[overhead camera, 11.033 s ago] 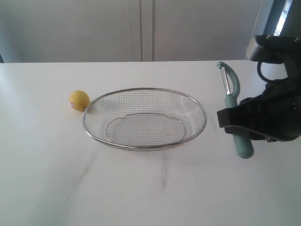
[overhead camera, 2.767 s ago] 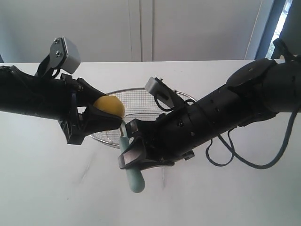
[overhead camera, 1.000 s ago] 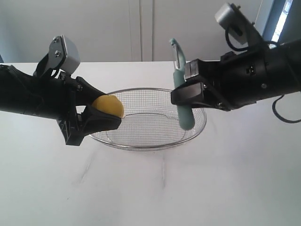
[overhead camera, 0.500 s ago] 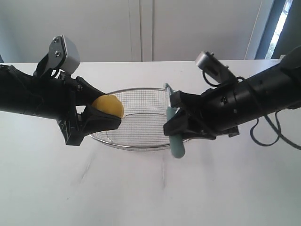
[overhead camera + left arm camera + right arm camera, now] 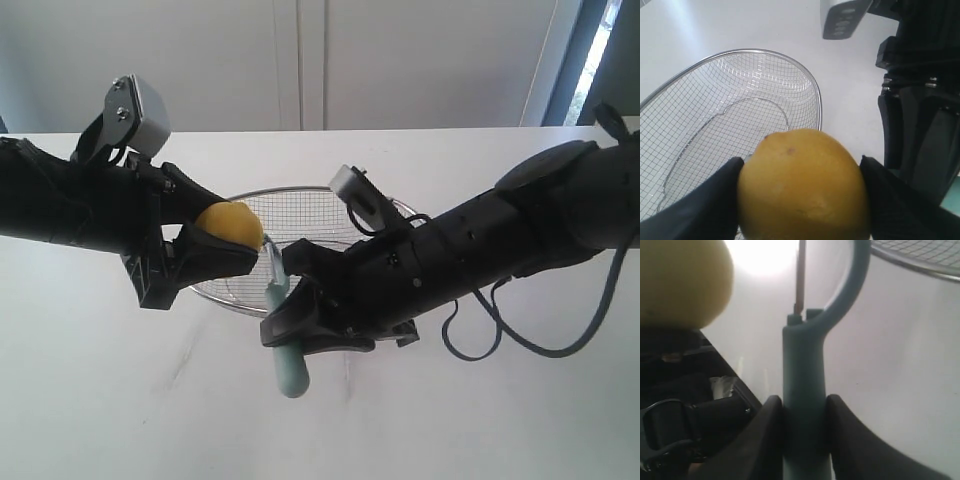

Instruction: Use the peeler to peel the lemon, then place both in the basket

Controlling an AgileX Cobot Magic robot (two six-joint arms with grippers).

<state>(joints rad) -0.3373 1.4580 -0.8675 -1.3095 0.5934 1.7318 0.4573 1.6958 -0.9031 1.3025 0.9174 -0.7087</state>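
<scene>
Lemon [image 5: 231, 224] sat clamped between the fingers of my left gripper [image 5: 222, 240], held up over the left end of the wire basket [image 5: 300, 188], which stood on the white table [image 5: 150, 400]. My right gripper [image 5: 805, 440] was closed tight on the handle of the peeler [image 5: 290, 368], head pointing up beside the lemon; the blade was perhaps touching the peel

Shiny metal-mesh basket [image 5: 300, 190], matt plastic peeler [image 5: 290, 365] w/ metal blade [image 5: 800, 275], smooth lemon [image 5: 230, 222].
</scene>
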